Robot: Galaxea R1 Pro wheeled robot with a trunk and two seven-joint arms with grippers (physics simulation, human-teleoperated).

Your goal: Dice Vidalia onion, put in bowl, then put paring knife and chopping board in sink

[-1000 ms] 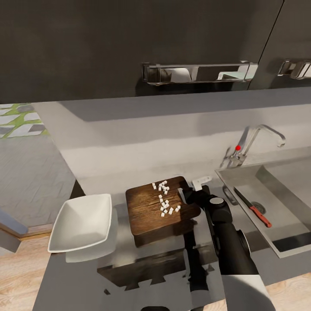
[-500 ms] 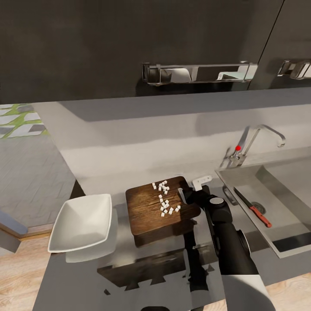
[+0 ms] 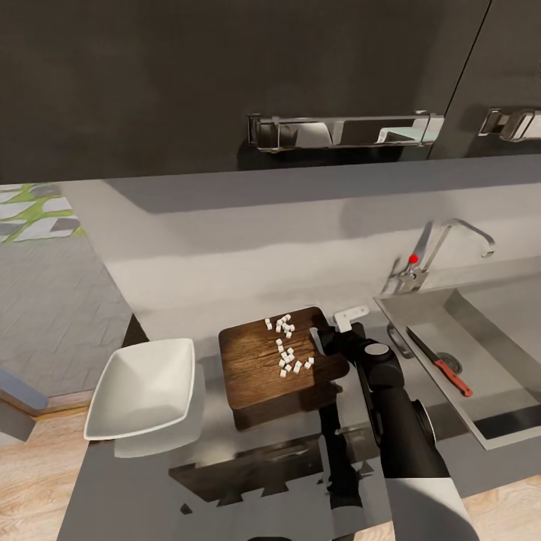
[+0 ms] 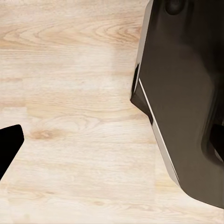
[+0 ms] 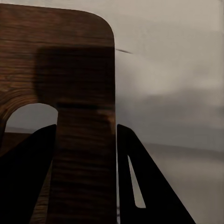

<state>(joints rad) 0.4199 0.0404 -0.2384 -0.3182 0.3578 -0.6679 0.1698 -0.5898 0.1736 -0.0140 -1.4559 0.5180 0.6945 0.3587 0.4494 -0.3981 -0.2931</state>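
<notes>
The dark wooden chopping board is held above the grey countertop, with several small white cubes of diced onion scattered on it. My right gripper is shut on the board's right end; in the right wrist view the wooden strip beside the handle slot sits between my two dark fingers. The white square bowl stands empty just left of the board. The paring knife lies in the steel sink near the drain. One black fingertip of my left gripper hangs over the wood floor.
A chrome tap with a red knob rises behind the sink. Dark wall cabinets with steel handles hang above the counter. In the left wrist view a dark cabinet corner stands over the light wood floor.
The head view has shifted very slightly. The board, the onion pieces, the knife and my right arm stay where they were.
</notes>
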